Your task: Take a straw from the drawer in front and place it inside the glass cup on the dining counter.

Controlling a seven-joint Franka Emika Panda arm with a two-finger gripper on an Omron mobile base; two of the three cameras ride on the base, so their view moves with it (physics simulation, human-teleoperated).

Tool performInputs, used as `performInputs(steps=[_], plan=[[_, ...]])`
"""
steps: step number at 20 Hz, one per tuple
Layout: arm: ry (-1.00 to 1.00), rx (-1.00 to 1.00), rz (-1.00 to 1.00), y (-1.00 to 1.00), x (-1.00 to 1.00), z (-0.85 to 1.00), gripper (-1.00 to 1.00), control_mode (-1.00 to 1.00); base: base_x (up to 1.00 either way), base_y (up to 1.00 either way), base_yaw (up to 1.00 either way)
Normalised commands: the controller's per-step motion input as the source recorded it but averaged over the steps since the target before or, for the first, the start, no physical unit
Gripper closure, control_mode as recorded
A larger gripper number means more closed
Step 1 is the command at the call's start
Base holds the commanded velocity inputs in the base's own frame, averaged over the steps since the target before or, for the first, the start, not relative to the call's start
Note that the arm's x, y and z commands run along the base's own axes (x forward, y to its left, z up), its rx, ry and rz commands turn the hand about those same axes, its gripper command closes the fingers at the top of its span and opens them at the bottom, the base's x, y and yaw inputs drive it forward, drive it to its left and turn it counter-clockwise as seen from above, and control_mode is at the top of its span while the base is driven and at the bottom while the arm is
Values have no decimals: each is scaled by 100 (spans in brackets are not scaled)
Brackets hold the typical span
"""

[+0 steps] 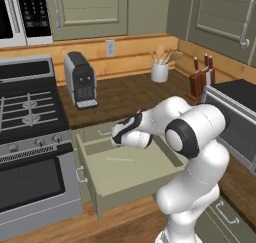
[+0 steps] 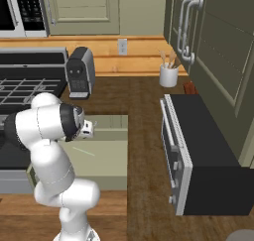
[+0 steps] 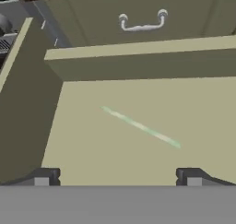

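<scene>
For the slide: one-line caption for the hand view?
Open gripper poised above the pale straw lying on the floor of the open drawer.

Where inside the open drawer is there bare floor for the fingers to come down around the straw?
The drawer floor is bare all round the straw, on both long sides, out to the walls. The open gripper hangs above it. The worktop corner by the utensil pot and knife block is mostly clear.

At upper left of my left base view stood a gas stove (image 1: pixel 27 112) and microwave (image 1: pixel 25 12); a dark wood worktop (image 1: pixel 125 94), light plank backsplash (image 1: pixel 135 49) and green cabinet doors (image 1: pixel 90 9) ran behind.
</scene>
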Motion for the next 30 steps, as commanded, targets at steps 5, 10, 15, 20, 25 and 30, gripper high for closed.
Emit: performInputs(steps=[5,10,15,20,25,30], plan=[[-6,-14,21,0,4,-31,-100,-100,0,0,0],[0,-13,15,0,7,-34,-100,-100,0,0,0],[0,-9,14,1,21,-25,-100,-100,0,0,0],[3,-7,13,2,34,-22,-100,-100,0,0,0],[1,-7,11,3,28,-14,-100,-100,0,0,0],[1,-7,8,10,21,-10,-100,-100,0,0,0]])
